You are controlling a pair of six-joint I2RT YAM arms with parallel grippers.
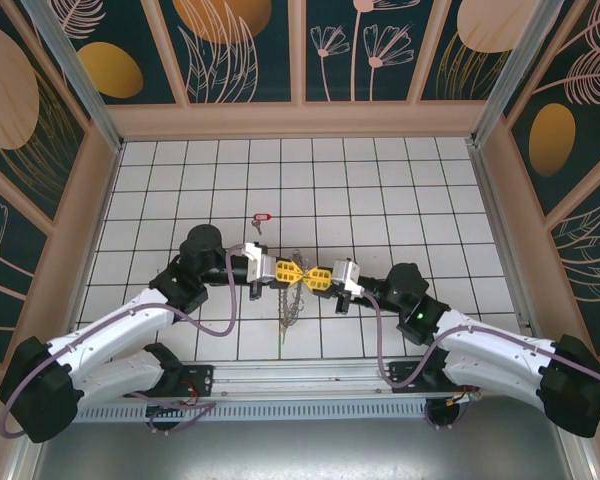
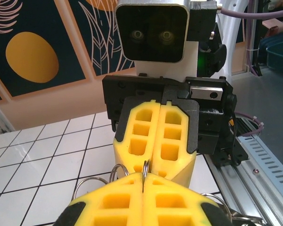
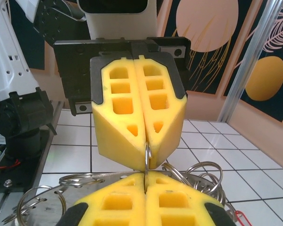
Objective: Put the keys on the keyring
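Left tool (image 1: 292,272) and right tool (image 1: 318,279) both clamped the keyring (image 1: 290,306) above mid-tabletop (image 1: 430,200), probably to spread it for the key (image 1: 259,219).

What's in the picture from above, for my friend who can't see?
The left gripper and right gripper meet tip to tip over a white tiled table, both shut on a grey metal keyring held between them. A tiny silver key with a red tag lies farther back.

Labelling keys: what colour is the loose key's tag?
Red, on the key; clearest in the top external view.
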